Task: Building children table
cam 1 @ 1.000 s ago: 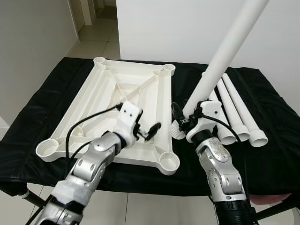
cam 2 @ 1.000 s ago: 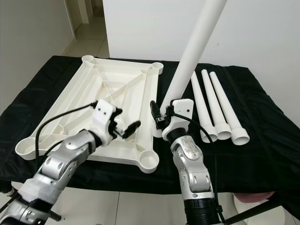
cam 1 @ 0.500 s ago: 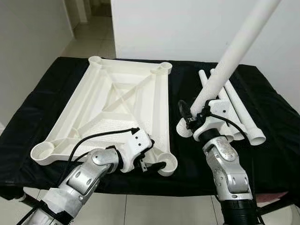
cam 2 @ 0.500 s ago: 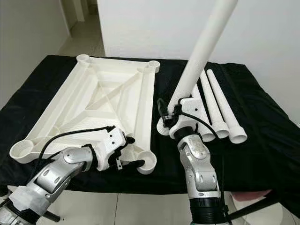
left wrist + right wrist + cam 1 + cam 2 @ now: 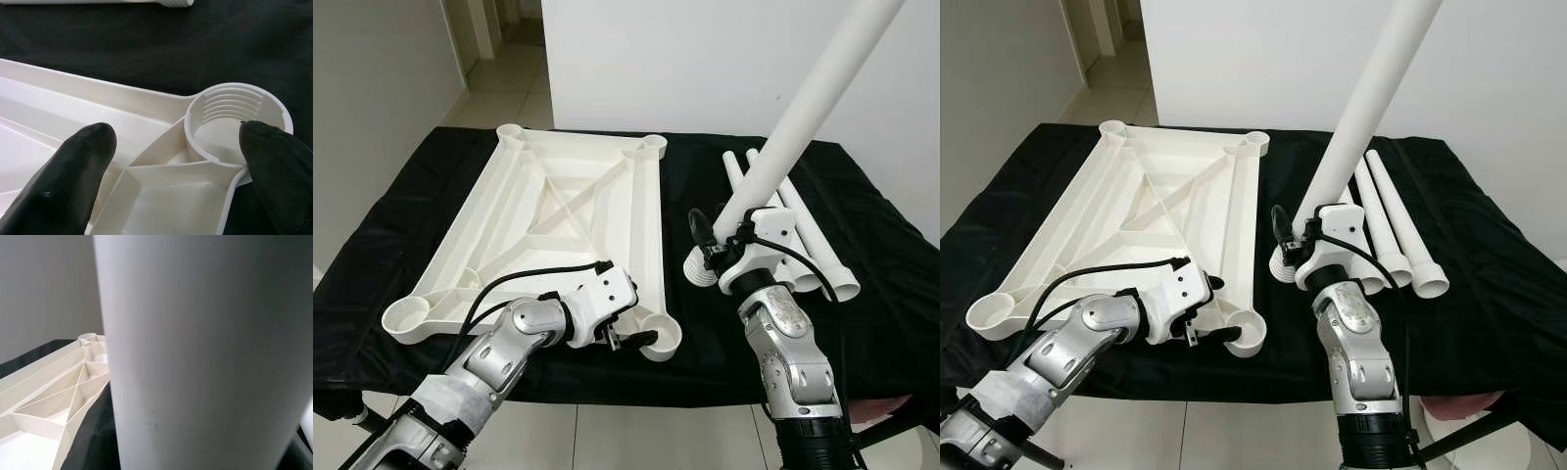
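Left gripper [image 5: 171,147] spread wide, straddling near corner socket [image 5: 234,120] of upturned tabletop [image 5: 568,211], steadying, not clamped. Right gripper [image 5: 717,245] clenched on leg [image 5: 793,122], threaded end hanging just beside that socket, tilted. I judge no legs fitted yet. Beyond right gripper, spare legs [image 5: 808,245] lie on black cloth [image 5: 891,284].

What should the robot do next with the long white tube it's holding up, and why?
Probably swing the long white plastic leg tube over to the near threaded corner socket of the upside-down white plastic tabletop. The right gripper holds the tube tilted, its ribbed end beside that socket, not in it. The left gripper is open around that corner, seemingly ready to steady it.
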